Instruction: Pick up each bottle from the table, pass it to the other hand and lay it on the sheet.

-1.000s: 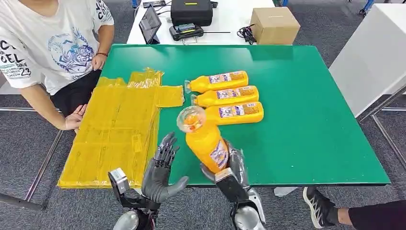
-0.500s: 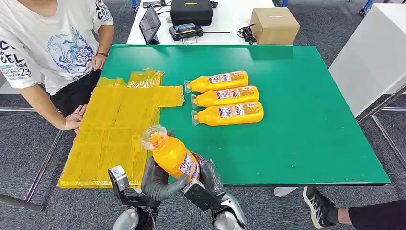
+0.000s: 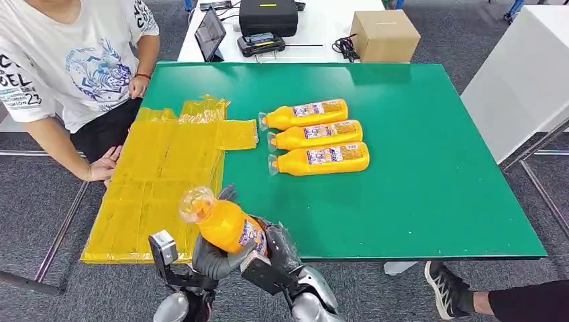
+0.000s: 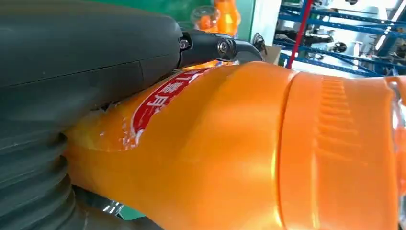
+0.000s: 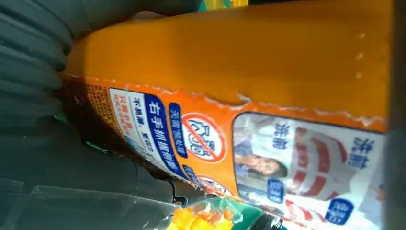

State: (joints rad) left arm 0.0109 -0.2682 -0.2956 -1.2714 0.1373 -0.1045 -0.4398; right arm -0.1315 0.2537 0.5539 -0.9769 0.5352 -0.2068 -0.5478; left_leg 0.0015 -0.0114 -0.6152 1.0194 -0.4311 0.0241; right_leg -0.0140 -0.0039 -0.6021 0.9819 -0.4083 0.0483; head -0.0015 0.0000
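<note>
Green table [image 3: 416, 201] at 12 o'clock; the right hand's fingers [image 3: 221, 258] wrap a stiff, glossy, likely slippery orange bottle [image 3: 225, 225] mid-body, clear of its cap.

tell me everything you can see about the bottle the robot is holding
The held bottle is glossy orange plastic with a clear domed cap showing orange and pale bits inside, and a blue, red and white printed label around its body. It is lifted off the table, tilted, cap pointing up and toward the yellow sheet, above the table's near edge. Both hands touch it: the left hand is open beneath it and the right hand grips its lower body.
</note>
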